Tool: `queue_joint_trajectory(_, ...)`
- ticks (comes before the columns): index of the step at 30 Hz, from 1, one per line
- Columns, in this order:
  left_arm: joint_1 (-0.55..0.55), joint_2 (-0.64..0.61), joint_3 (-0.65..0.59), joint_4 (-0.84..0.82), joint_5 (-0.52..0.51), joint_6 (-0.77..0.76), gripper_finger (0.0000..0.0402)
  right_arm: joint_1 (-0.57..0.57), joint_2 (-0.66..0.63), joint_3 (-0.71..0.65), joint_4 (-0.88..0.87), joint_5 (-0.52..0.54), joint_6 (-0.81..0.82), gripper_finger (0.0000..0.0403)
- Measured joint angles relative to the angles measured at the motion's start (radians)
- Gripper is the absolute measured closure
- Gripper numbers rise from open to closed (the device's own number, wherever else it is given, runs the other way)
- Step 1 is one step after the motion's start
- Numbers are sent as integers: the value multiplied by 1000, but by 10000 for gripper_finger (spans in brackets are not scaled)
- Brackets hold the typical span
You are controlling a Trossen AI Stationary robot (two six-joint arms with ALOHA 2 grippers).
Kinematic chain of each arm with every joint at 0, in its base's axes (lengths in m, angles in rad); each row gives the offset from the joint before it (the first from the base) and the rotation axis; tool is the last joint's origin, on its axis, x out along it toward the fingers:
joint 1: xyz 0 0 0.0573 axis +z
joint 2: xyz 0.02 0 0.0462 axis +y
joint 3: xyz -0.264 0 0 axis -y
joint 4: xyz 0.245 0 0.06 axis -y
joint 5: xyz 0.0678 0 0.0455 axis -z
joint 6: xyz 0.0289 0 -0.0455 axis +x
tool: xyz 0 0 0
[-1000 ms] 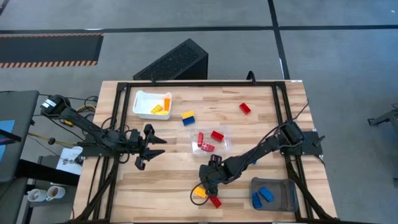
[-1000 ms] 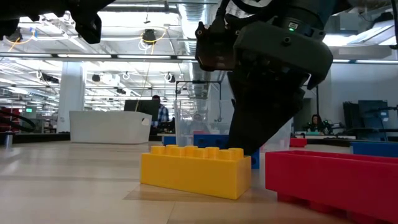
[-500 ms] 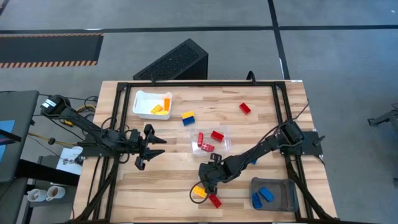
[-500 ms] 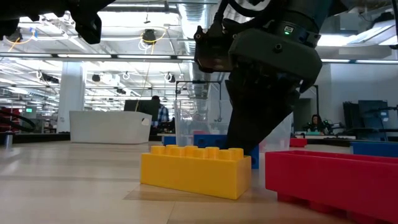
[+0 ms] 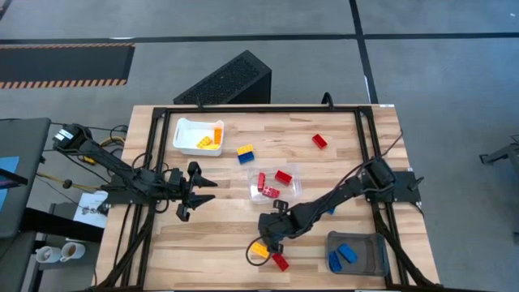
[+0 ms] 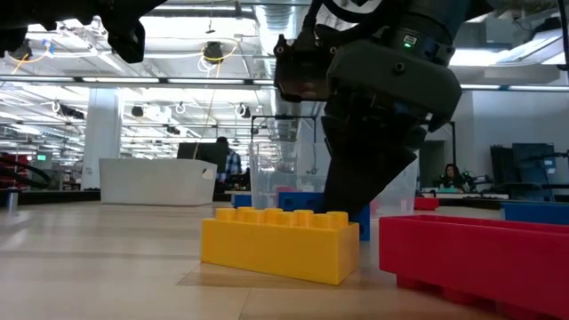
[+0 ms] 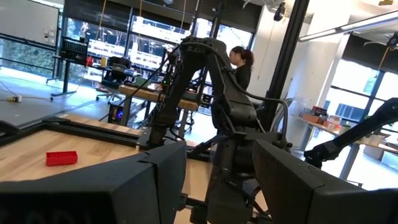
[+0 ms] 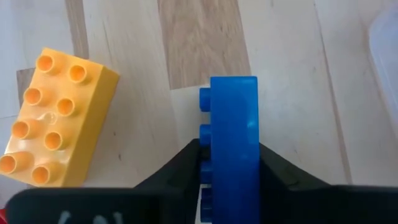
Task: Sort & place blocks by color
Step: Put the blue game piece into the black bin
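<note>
A blue block [image 8: 233, 124] lies on its side on the wood, studs facing sideways, with my right gripper [image 8: 231, 158] shut on it near the table's front middle [image 5: 272, 235]. A yellow block [image 8: 53, 118] [image 5: 259, 250] lies just beside it, and a red block [image 5: 280, 261] next to that. Farther back lie a stacked yellow-and-blue block [image 5: 245, 152] and a red block [image 5: 319, 141]. My left gripper [image 5: 203, 192] waits open over the table's left side. My right gripper pinches the blue block between its two fingers, one on the studded face [image 8: 205, 146] and one on the opposite underside [image 8: 256, 149]. The fingers come from above, pointing down, and lie across the block. The block appears to rest on its long side on the table.
A white tray [image 5: 185, 138] with yellow blocks stands at the far left. A clear tray [image 5: 293, 188] with red blocks is in the middle. A grey bin [image 5: 369, 243] with blue blocks sits at the near right. A black frame [image 5: 259, 109] borders the table.
My right gripper has stayed in place over the blue block. The yellow and red blocks beside it lie where they were.
</note>
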Motion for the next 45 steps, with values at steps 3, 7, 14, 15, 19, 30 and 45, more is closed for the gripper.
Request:
queue_joint_trajectory(3, 0, 0, 0, 0, 0, 0, 229, 0, 4, 28, -35, -4, 0, 271)
queue_joint_trajectory(7, 0, 0, 0, 0, 0, 0, 229, 2, 6, 63, -65, -27, -15, 291)
queue_joint_trajectory(14, 0, 0, 0, 0, 0, 0, 229, 2, 5, 65, -66, -15, -22, 291)
queue_joint_trajectory(15, 0, 0, 0, 0, 0, 0, 229, 2, 5, 65, -68, -11, -22, 286)
queue_joint_trajectory(19, 0, 0, 0, 0, 0, 0, 229, 2, 3, 65, -69, -9, -23, 280)
queue_joint_trajectory(30, 0, 0, 0, 0, 0, 0, 228, 1, 2, 66, -69, 1, -26, 287)
queue_joint_trajectory(45, 0, 0, 0, 0, 0, -1, 228, 0, 0, 67, -69, 4, -29, 288)
